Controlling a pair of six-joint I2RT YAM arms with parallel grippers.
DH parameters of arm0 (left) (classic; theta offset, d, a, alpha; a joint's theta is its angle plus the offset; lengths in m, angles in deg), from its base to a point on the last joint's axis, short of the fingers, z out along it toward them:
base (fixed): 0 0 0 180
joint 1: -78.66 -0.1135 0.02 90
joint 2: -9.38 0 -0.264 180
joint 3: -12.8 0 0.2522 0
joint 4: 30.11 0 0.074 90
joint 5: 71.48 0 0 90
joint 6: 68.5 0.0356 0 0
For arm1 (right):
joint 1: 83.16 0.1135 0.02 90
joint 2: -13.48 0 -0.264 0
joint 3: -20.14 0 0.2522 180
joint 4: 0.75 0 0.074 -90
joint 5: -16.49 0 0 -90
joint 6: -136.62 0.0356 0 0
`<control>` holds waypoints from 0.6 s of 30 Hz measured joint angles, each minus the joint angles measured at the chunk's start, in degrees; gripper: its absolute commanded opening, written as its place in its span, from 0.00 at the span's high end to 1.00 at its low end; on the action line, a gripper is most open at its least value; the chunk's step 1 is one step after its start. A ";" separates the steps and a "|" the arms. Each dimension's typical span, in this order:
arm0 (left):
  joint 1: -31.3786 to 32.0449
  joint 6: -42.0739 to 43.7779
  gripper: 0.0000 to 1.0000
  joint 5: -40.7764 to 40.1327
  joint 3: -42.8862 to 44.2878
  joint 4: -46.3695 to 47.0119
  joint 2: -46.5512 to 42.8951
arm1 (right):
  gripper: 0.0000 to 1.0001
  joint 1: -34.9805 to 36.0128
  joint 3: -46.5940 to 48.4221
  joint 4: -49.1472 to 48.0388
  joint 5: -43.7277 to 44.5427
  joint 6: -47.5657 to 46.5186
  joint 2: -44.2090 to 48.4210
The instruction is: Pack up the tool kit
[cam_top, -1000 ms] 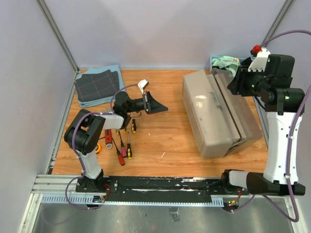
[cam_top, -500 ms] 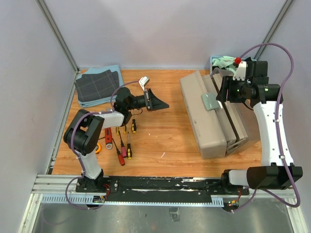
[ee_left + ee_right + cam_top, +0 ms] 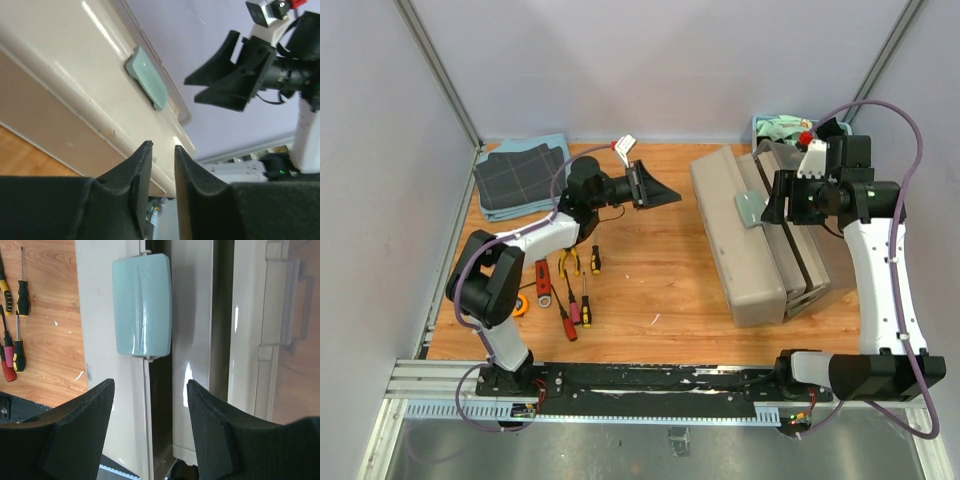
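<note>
The grey-beige toolbox (image 3: 745,250) lies at the right of the table, with a dark slit between its two halves (image 3: 161,390). Its teal latch (image 3: 750,209) (image 3: 143,305) sits on top. My right gripper (image 3: 772,203) (image 3: 150,384) hovers open just above that slit, beside the latch, holding nothing. My left gripper (image 3: 672,196) (image 3: 162,146) is raised mid-table and points at the toolbox (image 3: 75,75). Its jaws stand a narrow gap apart and hold nothing. Pliers (image 3: 568,262), a red-handled wrench (image 3: 542,281), small screwdrivers (image 3: 582,300) (image 3: 20,295) and an orange tape measure (image 3: 523,306) lie at the front left.
Folded dark grid cloths (image 3: 520,178) lie on a blue cloth at the back left. A small blue basket of cloths (image 3: 778,128) stands behind the toolbox. Purple cables loop off both arms. Bare wood separates the tools from the toolbox.
The right arm swung from the back right down over the toolbox, jaws widening. The toolbox's halves stand about as far apart as before. The left gripper rose, moved back and right, and its jaws parted slightly.
</note>
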 measured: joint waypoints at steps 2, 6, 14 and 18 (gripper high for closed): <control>2.01 3.34 0.47 -3.21 3.65 -6.45 -0.92 | 0.38 0.00 0.00 1.05 0.37 -0.48 1.07; 6.08 8.31 0.36 -8.85 9.99 -16.76 -2.10 | 0.37 -0.02 0.00 2.80 -0.28 -1.16 2.45; 7.82 12.74 0.31 -15.93 13.70 -29.24 -2.16 | 0.37 -0.09 -4.92 5.79 -5.35 -2.69 4.02; 8.50 15.50 0.31 -18.93 15.23 -34.60 -2.16 | 0.36 -0.28 -7.50 7.19 -7.87 -3.74 4.17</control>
